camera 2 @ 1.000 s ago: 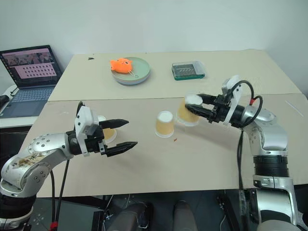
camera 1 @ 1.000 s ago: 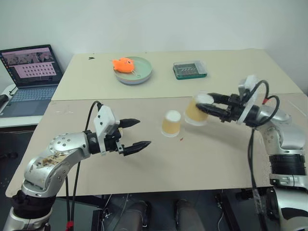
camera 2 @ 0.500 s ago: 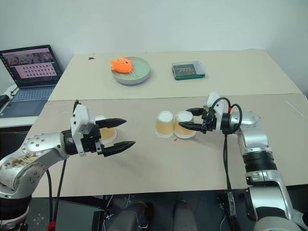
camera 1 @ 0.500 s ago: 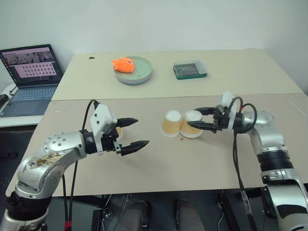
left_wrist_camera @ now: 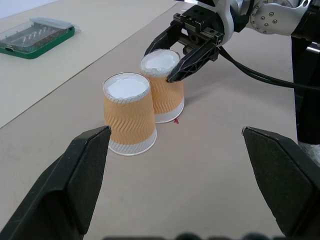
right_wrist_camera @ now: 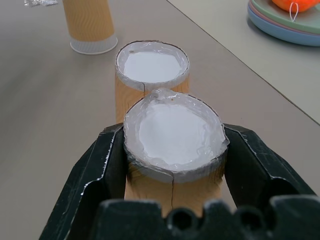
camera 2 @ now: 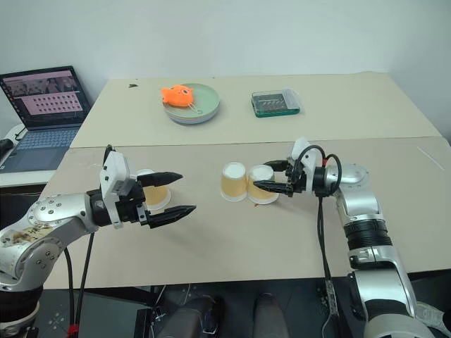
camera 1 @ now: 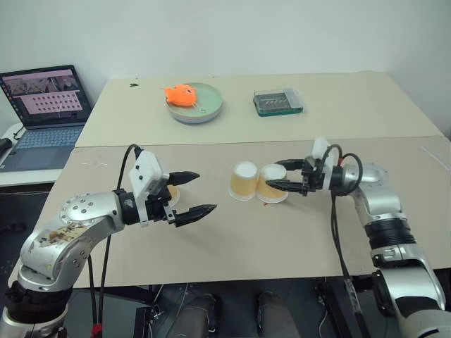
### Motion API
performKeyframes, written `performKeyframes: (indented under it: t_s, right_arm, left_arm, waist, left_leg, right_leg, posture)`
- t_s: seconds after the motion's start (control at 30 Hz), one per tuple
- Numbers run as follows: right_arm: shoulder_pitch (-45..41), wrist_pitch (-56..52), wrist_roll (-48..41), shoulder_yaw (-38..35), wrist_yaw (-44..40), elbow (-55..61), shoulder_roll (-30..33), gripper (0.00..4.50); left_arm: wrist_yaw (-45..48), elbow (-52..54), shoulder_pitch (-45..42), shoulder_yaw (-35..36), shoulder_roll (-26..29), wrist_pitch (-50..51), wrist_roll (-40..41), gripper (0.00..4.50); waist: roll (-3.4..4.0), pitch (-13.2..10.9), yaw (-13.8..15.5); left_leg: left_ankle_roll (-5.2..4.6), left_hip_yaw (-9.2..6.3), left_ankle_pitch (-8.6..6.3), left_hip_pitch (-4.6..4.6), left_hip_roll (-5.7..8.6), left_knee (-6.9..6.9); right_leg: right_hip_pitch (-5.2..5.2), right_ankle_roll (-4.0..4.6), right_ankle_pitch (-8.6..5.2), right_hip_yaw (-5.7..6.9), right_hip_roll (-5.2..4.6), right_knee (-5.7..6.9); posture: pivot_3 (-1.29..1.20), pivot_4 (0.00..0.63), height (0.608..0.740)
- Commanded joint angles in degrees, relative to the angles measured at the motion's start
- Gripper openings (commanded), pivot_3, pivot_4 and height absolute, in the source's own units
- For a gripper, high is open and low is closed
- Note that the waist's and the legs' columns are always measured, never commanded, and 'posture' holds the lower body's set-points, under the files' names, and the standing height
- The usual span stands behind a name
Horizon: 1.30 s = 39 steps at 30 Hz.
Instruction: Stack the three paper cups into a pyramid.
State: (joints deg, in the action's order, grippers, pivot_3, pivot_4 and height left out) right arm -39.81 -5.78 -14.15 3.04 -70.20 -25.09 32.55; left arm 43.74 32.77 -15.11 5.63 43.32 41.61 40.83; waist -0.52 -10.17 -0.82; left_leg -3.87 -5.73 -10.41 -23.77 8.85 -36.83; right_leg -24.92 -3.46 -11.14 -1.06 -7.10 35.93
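Left tool (camera 1: 196, 191), lower left of the head view: black fingers spread wide, holding nothing, poised above the desk (camera 1: 282, 239)

Cup, partly hidden behind the left tool (camera 2: 151, 189): inverted, mouth down on the desk, left of centre, well apart from the other two

Cup, centre of frame (camera 1: 243, 181): inverted, white base up, standing free, touching or just beside its neighbour; which, the views cannot settle

Cup, just right of centre (camera 1: 271, 184): inverted, mouth rim on or almost on the desk, its upper part pinched between the fingers of the right tool (camera 1: 287, 177); in the right wrist view the rim looks slightly squashed under the grip

Handling, judged: thin ribbed paper, very light, easily crushed and easily tipped; a gentle hold across the side wall below the base ring looks safest. Pyramid not yet formed: a probable two-cup base row, with the left cup the one to go on top

Plate (camera 1: 208, 110), upper centre, on the far desk: holds an orange fish-shaped toy (camera 1: 181, 93)

Lidded green tray (camera 1: 277, 102), upper right of centre: clear cover; contents too small to tell

Laptop (camera 1: 44, 105), upper left: open, screen lit
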Motion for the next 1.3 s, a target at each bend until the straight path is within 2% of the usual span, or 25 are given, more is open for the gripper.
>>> performKeyframes:
  t_s: [0.03, 0.1, 0.13, 0.4, 0.7, 1.0, 1.13, 1.23, 1.3]
  right_arm:
    - [-1.2, -0.2, 0.2, 0.0, 0.5, 0.5, -0.3, 3.63]
    - [-1.3, 0.8, 0.9, 0.1, 0.9, 0.3, -0.1, 4.32]
    - [-1.2, 1.3, 1.2, 0.2, 1.0, 0.3, 0.1, 4.41]
    - [-1.9, 0.5, 0.5, -1.9, 1.3, 0.8, 1.5, 4.41]
    - [-0.8, -4.1, -2.6, -4.6, 1.3, 9.7, 5.4, 4.41]
    - [-1.8, -8.1, -5.2, -6.3, 2.9, 16.6, 6.1, 4.41]
    - [-2.9, -15.5, -10.3, -7.7, 3.7, 26.3, 7.6, 4.41]
    - [-1.8, -20.3, -13.1, -7.7, 4.3, 35.2, 10.0, 4.41]
    - [-0.4, -23.1, -14.9, -8.0, 5.1, 39.7, 11.1, 4.41]
  left_arm:
    - [-0.2, 1.1, -0.5, 1.1, 0.3, -0.3, 0.5, 4.50]
    - [-0.2, 1.2, -0.5, 1.0, 0.2, -0.3, 0.5, 4.50]
    - [-0.2, 1.2, -0.4, 1.0, 0.2, -0.4, 0.5, 4.50]
    - [-0.3, 1.2, -0.4, 0.9, 0.1, -0.4, 0.6, 4.50]
    - [-0.2, 0.8, -0.5, 0.7, 0.0, -0.6, 0.3, 4.50]
    - [-0.9, -0.2, -1.3, 0.5, -0.9, -1.3, -0.4, 4.50]
    - [-6.1, 0.2, -0.5, 2.3, -3.6, -1.5, -1.5, 4.50]
    - [-17.0, 2.0, -0.3, 5.4, -9.6, -1.9, -3.7, 4.50]
    - [-23.1, 4.7, 1.6, 5.9, -12.4, -3.8, -8.7, 4.50]
  waist:
    - [0.00, 0.0, 0.0]
    - [0.00, 0.0, 0.0]
    - [0.00, 0.0, 0.1]
    - [0.00, 0.0, 0.1]
    - [0.00, 0.0, 0.1]
    - [0.00, 0.0, 0.1]
    - [0.00, 0.0, 0.2]
    - [-0.01, 0.0, 0.4]
    - [-0.09, 0.0, 0.5]
  left_leg:
    - [0.00, 0.00, 0.00, 0.00, 0.00, 0.00]
    - [0.00, 0.00, 0.00, 0.00, 0.00, 0.00]
    - [0.00, 0.00, 0.00, 0.00, 0.00, 0.00]
    - [0.00, 0.00, 0.00, 0.00, 0.01, 0.00]
    - [0.01, 0.00, 0.00, -0.01, -0.01, 0.00]
    - [0.00, 0.00, 0.00, -0.02, 0.00, 0.00]
    - [0.00, 0.00, 0.00, -0.03, -0.01, 0.00]
    - [0.00, -0.01, -0.01, -0.07, 0.00, 0.00]
    - [-0.01, -0.01, -0.01, -0.07, -0.01, 0.00]
  right_leg:
    - [0.00, 0.00, 0.00, 0.00, 0.00, 0.00]
    - [-0.01, 0.00, 0.00, 0.00, 0.00, 0.01]
    - [-0.02, 0.00, 0.00, 0.00, 0.00, 0.01]
    - [-0.02, 0.00, 0.00, 0.00, 0.00, 0.01]
    - [-0.01, 0.00, 0.00, -0.01, 0.00, 0.01]
    - [-0.01, 0.00, 0.00, -0.01, -0.02, 0.00]
    - [-0.03, 0.00, 0.00, -0.01, -0.02, 0.00]
    - [-0.04, -0.01, 0.00, 0.02, -0.06, -0.03]
    - [-0.02, -0.01, 0.00, 0.04, -0.12, -0.05]
  posture:
    - [0.00, 0.150, 0.730]
    - [0.00, 0.150, 0.730]
    - [0.00, 0.150, 0.730]
    - [0.00, 0.150, 0.730]
    - [0.00, 0.150, 0.730]
    - [0.00, 0.150, 0.730]
    - [0.00, 0.150, 0.730]
    - [0.00, 0.150, 0.730]
    - [0.00, 0.150, 0.730]
